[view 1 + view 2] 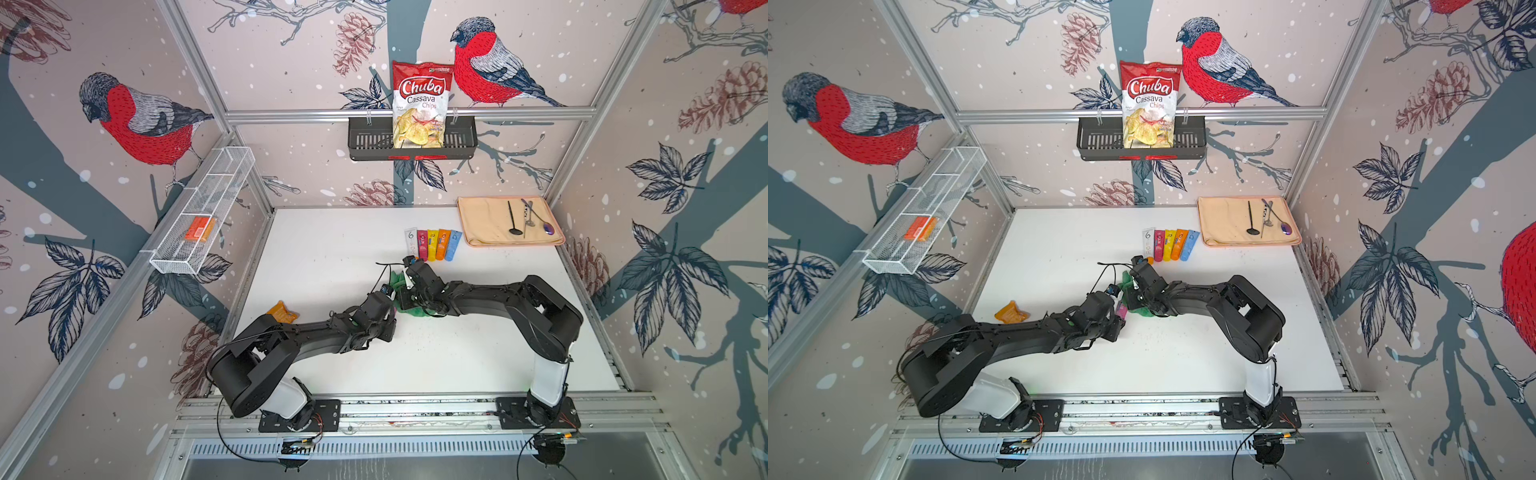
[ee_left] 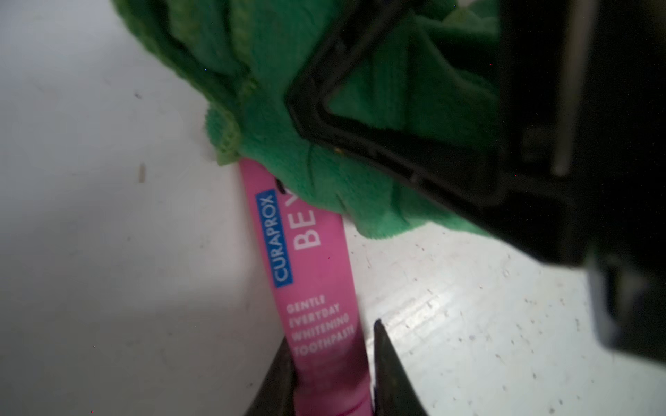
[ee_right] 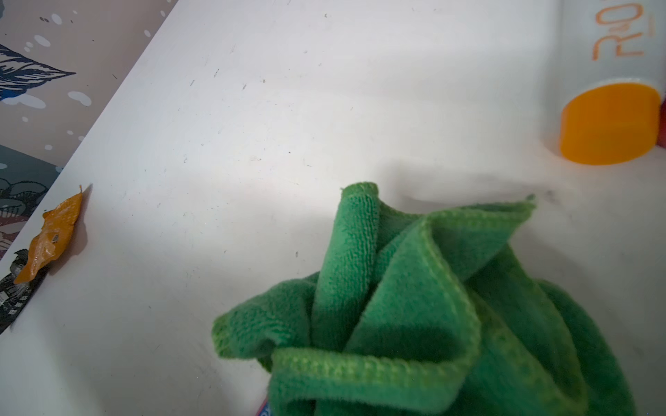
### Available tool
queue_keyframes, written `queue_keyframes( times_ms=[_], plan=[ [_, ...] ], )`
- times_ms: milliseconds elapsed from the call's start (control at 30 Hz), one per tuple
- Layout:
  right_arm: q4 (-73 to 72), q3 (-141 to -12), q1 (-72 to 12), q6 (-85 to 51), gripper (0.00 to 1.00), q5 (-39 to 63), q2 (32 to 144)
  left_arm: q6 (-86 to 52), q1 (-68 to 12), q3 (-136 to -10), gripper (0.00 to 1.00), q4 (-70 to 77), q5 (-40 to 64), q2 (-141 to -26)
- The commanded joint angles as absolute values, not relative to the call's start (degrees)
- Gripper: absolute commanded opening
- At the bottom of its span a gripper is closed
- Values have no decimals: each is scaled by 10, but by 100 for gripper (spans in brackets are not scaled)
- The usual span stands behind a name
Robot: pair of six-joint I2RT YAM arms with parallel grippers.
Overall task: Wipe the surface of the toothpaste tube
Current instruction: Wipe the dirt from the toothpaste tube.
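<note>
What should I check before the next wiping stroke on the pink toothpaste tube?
1. Left gripper clamped on the pink tube: ok, a finger sits on each side of its near end.
2. Right gripper holding the green cloth: ok, the cloth is bunched in its grasp.
3. Cloth in contact with the tube: ok, it drapes over the tube's far end.
4. Printed face of the tube covered: not ok, most of the lettering lies bare.
5. Tube clean so far: cannot tell.
6. Row of other tubes clear of the cloth: ok, they lie apart from it.
</note>
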State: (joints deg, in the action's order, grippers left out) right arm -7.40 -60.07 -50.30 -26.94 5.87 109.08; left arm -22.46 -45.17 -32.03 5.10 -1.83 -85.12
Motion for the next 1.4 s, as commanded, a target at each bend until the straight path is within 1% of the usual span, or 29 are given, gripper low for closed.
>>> queue_keyframes(
  times_ms=[0,100,167,233,300,333,467,600,700,767,867,967,1033,1233,1367],
  plan=[
    [-71,-598,-515,-279,18,165,1100,-194,-452,-320,15,39,8,-861],
    [-57,-589,-504,-277,19,142,1087,-194,-453,-313,14,42,9,-850],
    [-69,-554,-479,-283,18,137,1051,-195,-453,-305,21,44,6,-833],
    [-70,-518,-451,-287,18,125,1002,-198,-455,-297,24,43,0,-814],
    [-56,-490,-427,-281,17,105,953,-202,-458,-293,33,37,-8,-804],
    [-49,-482,-415,-277,17,102,930,-203,-462,-293,36,34,-14,-803],
    [-9,-497,-401,-254,17,105,892,-206,-486,-297,37,26,-32,-815],
    [5,-541,-428,-244,18,117,919,-203,-499,-304,34,24,-44,-828],
    [-13,-562,-452,-250,21,129,964,-202,-499,-298,28,32,-42,-822],
    [-26,-574,-463,-254,24,143,1003,-201,-499,-293,25,36,-40,-813],
    [-57,-579,-470,-267,33,179,1063,-200,-499,-285,22,42,-40,-801],
    [-84,-564,-476,-280,34,201,1086,-202,-499,-285,18,42,-44,-804],
    [-96,-549,-482,-287,30,205,1082,-203,-499,-290,17,38,-48,-814],
    [-130,-503,-496,-308,16,221,1054,-205,-499,-295,14,36,-53,-824],
    [-144,-493,-512,-318,12,224,1054,-206,-499,-296,13,36,-54,-825]
  ],
)
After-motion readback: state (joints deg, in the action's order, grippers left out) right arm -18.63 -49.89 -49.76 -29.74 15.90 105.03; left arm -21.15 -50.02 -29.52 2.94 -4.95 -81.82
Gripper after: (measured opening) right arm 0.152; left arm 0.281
